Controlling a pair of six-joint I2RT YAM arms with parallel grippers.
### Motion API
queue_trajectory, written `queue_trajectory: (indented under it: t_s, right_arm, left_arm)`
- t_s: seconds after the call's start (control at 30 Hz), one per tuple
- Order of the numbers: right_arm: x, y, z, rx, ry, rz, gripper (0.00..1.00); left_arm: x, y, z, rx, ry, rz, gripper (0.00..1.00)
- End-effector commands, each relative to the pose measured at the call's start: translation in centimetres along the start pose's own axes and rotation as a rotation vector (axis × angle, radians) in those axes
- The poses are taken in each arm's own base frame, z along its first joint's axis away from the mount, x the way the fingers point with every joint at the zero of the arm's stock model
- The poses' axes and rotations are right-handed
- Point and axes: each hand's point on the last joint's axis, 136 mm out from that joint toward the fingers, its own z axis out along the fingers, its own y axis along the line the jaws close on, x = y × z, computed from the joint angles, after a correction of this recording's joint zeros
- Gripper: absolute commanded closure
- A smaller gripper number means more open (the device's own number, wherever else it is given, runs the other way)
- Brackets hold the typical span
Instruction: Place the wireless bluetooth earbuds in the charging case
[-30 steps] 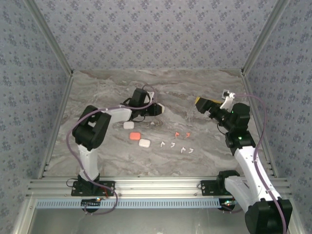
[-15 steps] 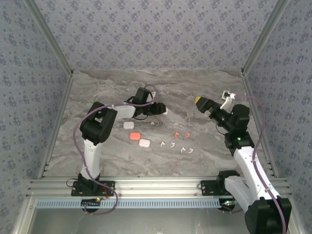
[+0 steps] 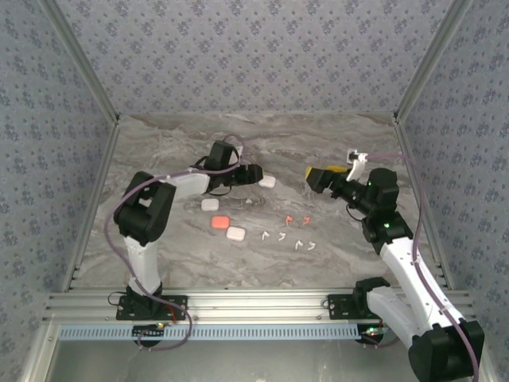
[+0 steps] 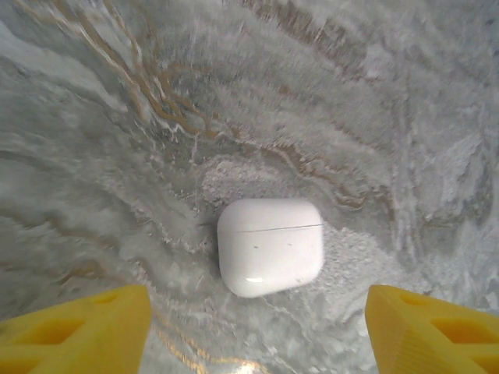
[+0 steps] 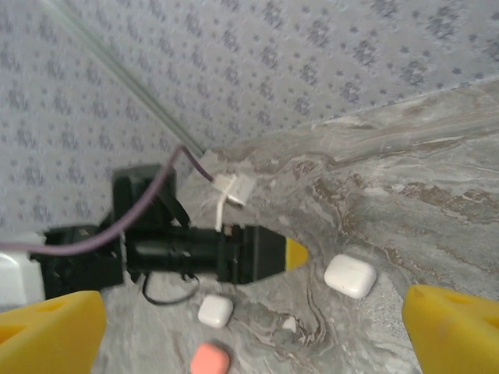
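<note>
A closed white charging case point(image 4: 270, 245) lies flat on the marble table point(image 3: 159, 151), just beyond my left gripper point(image 4: 257, 335), whose yellow fingers point(image 4: 78, 331) stand wide apart and touch nothing. From above, that case point(image 3: 267, 181) sits right of the left gripper point(image 3: 254, 173). Two orange earbuds point(image 3: 288, 219) and several white earbuds point(image 3: 282, 236) lie loose at mid-table. My right gripper point(image 3: 312, 177) hovers open and empty right of the case, facing it. In the right wrist view the case point(image 5: 350, 276) lies between the open right gripper's point(image 5: 253, 335) fingers, far off.
Three more closed cases lie left of the earbuds: white point(image 3: 210, 204), orange point(image 3: 221, 222) and pale point(image 3: 236, 233). A tiny white piece point(image 3: 249, 202) lies near them. Patterned walls enclose the table on three sides.
My left gripper has opened, let go of the white case and drawn back left, leaving it on the table. The right arm has swung left toward it.
</note>
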Motion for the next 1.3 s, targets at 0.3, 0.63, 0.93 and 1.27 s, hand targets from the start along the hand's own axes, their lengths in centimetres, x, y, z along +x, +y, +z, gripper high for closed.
queue_trajectory:
  t_s: [0.3, 0.63, 0.93, 1.27]
  right_arm:
    - [8.1, 3.3, 4.0, -0.045, 0.394, -0.453, 0.0]
    - [18.3, 5.0, 8.1, -0.095, 0.765, -0.604, 0.05]
    - [24.0, 6.3, 11.1, -0.112, 0.91, -0.741, 0.05]
    - [28.4, 6.1, 13.3, -0.114, 1.033, -0.898, 0.08]
  left_arm:
    - [-4.3, -2.0, -13.8, -0.119, -0.381, 0.121, 0.1]
    - [-2.6, 2.0, -21.6, -0.267, -0.569, 0.046, 0.01]
    - [-1.0, 4.4, -26.0, -0.392, -0.667, 0.015, 0.01]
    - [-0.4, 5.7, -27.6, -0.469, -0.693, -0.019, 0.01]
